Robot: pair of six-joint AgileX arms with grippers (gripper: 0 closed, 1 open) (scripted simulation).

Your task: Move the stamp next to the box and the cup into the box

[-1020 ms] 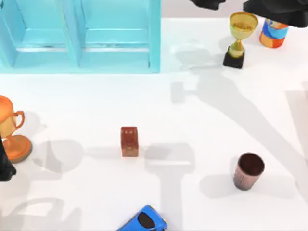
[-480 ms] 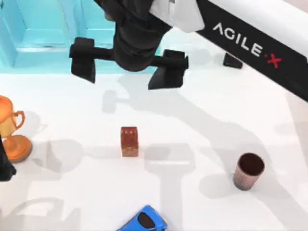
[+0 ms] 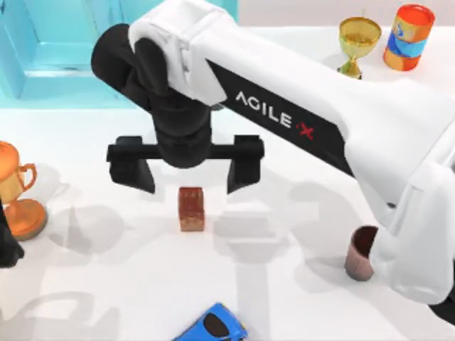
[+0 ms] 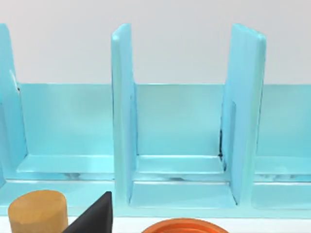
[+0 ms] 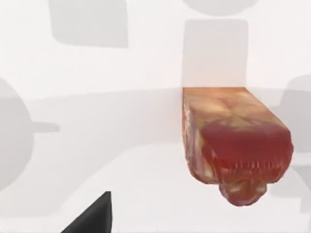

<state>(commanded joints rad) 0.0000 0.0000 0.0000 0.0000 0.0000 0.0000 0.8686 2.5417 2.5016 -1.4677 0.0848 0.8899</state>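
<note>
While its fingers spread wide, right end effector point(image 3: 186, 172) hovers above stamp point(image 3: 191, 209).

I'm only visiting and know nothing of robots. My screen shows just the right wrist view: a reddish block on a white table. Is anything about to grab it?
Observer: Yes. The right gripper hovers open at the stamp, its fingers spread wider than the block and not touching it.
Operator: Is there a cup anywhere?
Observer: The cup stands upright toward the table's right, partly hidden behind the right arm.
Operator: Is there a second arm?
Observer: The left gripper sits parked at the table's left edge, beside an orange trophy.
</note>
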